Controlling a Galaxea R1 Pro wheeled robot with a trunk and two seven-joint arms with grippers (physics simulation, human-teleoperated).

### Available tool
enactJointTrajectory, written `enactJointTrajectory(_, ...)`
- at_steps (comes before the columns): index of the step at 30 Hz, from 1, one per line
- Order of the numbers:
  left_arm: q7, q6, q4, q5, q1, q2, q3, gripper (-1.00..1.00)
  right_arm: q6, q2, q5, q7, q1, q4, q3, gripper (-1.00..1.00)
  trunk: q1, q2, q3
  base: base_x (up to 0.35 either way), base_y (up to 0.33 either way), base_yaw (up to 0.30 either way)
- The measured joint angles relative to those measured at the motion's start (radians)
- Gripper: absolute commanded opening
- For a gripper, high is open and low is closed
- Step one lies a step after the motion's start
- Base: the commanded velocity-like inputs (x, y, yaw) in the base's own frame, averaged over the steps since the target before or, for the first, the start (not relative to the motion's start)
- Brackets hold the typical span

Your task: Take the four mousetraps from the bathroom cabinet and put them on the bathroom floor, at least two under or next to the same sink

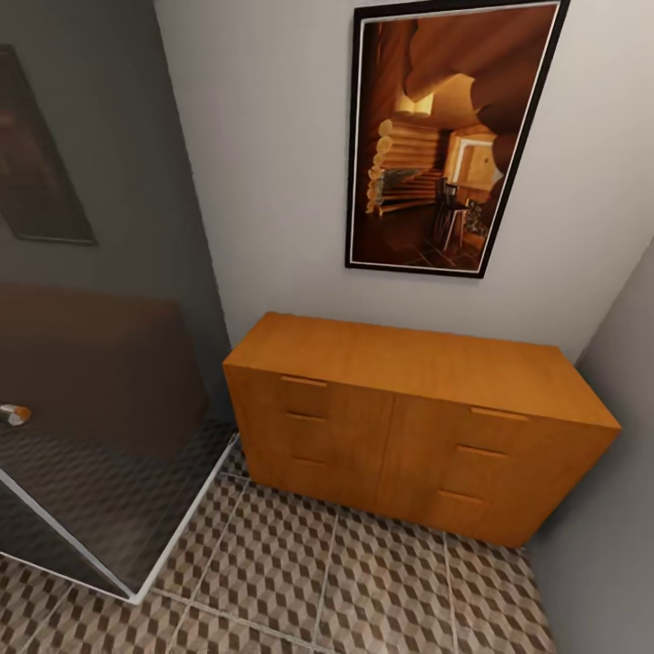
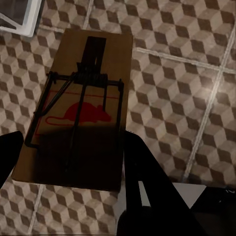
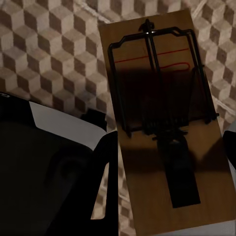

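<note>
The cabinet (image 1: 409,427), a low orange-brown sideboard with its drawer fronts shut, stands against the wall ahead in the head view. The cube-patterned bathroom floor (image 1: 363,590) spreads in front of it. In the left wrist view, my left gripper (image 2: 71,147) is shut on a mousetrap (image 2: 93,64), a brown board with black wire and a red mouse print, held above the tiles. My right gripper (image 3: 169,142) is likewise shut on a second mousetrap (image 3: 132,83) over the floor (image 3: 49,49). The sink is out of view.
A glass shower screen (image 1: 109,436) with a white frame stands left of the cabinet. A framed picture (image 1: 445,136) hangs above it. A grey wall (image 1: 618,472) closes in at the right. Part of my dark body (image 3: 44,172) shows beside the right gripper.
</note>
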Motion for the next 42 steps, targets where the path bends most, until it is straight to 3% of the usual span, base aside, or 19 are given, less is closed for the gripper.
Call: enactJointTrajectory(42, 0.001, -0.005, 0.004, 0.003, 0.0, 0.002, 0.0, -1.0, -0.002, 0.005, 0.002, 0.0, 0.022, 0.0, 0.0, -1.0, 0.0, 0.0, 0.019, 0.0, 0.0, 0.281)
